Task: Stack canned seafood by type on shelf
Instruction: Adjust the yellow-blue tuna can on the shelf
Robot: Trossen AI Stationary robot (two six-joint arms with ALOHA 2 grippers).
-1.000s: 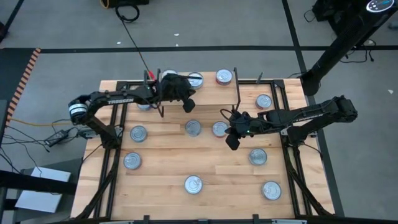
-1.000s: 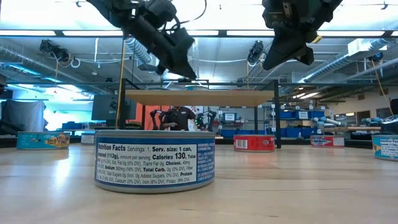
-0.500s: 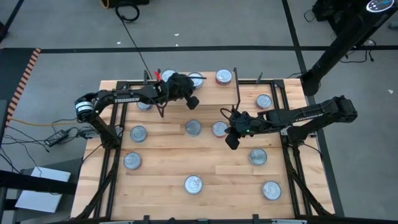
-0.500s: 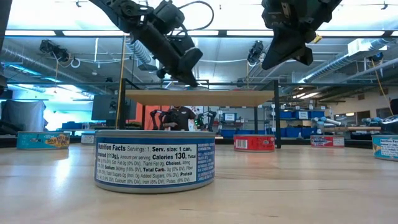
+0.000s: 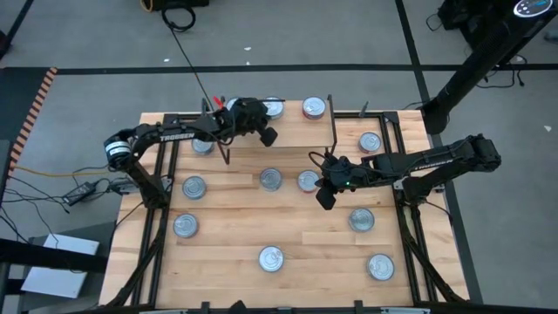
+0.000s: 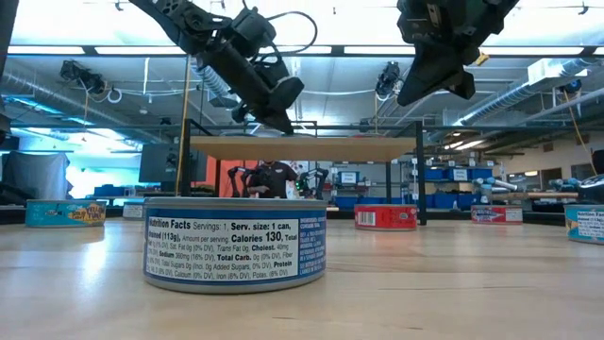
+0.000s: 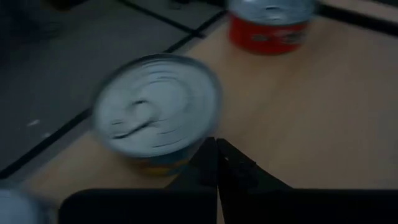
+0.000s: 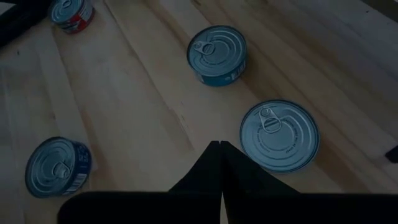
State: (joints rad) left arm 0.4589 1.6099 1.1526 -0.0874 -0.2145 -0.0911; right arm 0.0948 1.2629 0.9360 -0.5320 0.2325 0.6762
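Your left gripper (image 5: 268, 136) hangs above the shelf (image 5: 279, 131) at the back of the table (image 5: 227, 218). In its wrist view the two fingers (image 7: 214, 163) meet at a point, clenched on nothing, with a silver-topped can (image 7: 157, 111) just ahead of them and a red can (image 7: 271, 25) farther off on the board. In the low view this gripper (image 6: 276, 115) sits just over the shelf top (image 6: 302, 148), not touching it.

Your right gripper (image 5: 324, 197) hovers over mid-table, beside a can (image 5: 308, 180) that stands next to another can (image 5: 271, 179). Its wrist view shows the fingers (image 8: 219, 167) pressed together, empty, above bare wood; a teal can (image 8: 217, 54) and a second can (image 8: 280, 135) lie ahead, a blue can (image 8: 57, 165) off to one side, a red can (image 8: 72, 12) far off.

Cans, high view: three at the back edge on the shelf (image 5: 274, 110) (image 5: 314, 107), one partly under the left arm (image 5: 202, 146), one at back right (image 5: 370, 141). On the left, two (image 5: 193, 187) (image 5: 185, 226). At the front, one centre (image 5: 271, 258), two right (image 5: 362, 220) (image 5: 380, 267). All upright, apart from one another; you have none stacked.

Low view: a blue-labelled can (image 6: 235, 243) fills the foreground; a red can (image 6: 385, 216) stands under the shelf line behind it.
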